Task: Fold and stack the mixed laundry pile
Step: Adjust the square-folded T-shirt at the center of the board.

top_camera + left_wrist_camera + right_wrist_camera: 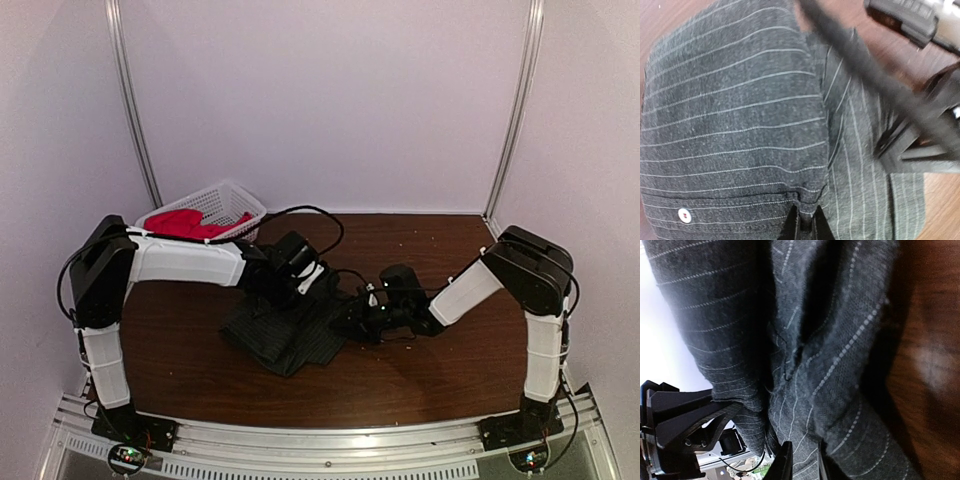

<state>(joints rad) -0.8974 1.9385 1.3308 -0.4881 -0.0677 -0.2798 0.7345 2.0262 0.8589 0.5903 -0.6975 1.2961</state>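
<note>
The dark pinstriped shirt (285,338) lies crumpled at the middle of the brown table (430,375). My left gripper (316,284) is at the shirt's far edge. In the left wrist view it (806,207) is shut on a small fold of the shirt (735,110) near a white button (684,215). My right gripper (352,322) is at the shirt's right edge. In the right wrist view it (805,444) is slightly open over the shirt (840,350). The red T-shirt (182,222) lies in the basket at the back left.
The white lattice basket (240,194) stands at the table's back left, behind the left arm. Black cables run between the two grippers over the shirt. The right arm's black gripper body (920,147) is close to the left one. Metal rail along the near edge.
</note>
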